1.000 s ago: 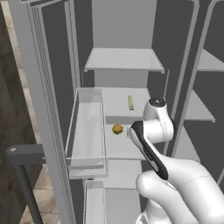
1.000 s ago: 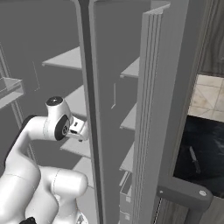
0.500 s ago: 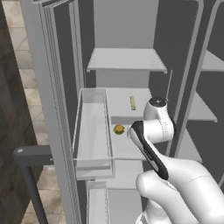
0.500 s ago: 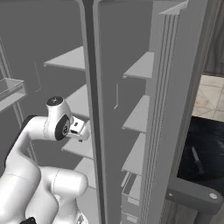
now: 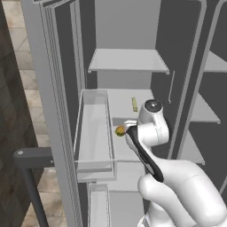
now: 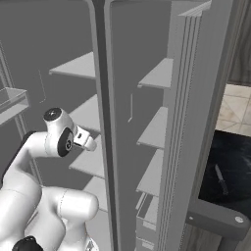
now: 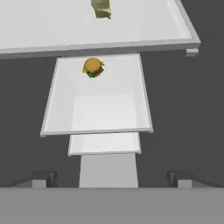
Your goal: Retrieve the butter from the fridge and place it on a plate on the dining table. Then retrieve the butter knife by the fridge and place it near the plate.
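Dark fingers (image 7: 112, 178) spread fully apart, holding nothing, above pale fridge (image 5: 128, 60) shelves, butter (image 7: 101, 8) beyond the burger (image 7: 93, 67)

The arm (image 5: 177, 186) is all glossy white rounded shells, fat and blobby near the bottom and slimmer further up, with a dark strip (image 5: 144, 153) running along one link like a black seam. Back from the gripper there's a round white joint (image 6: 58, 139) capped by a dark grey disc with a little pale dot in the middle, plus a small boxy white block (image 6: 84, 139) sticking off its side with a dark face. The gripper (image 7: 111, 178) itself is just two small dark grey finger tips (image 7: 43, 178), blocky and plain, no cables or screws that I can make out.
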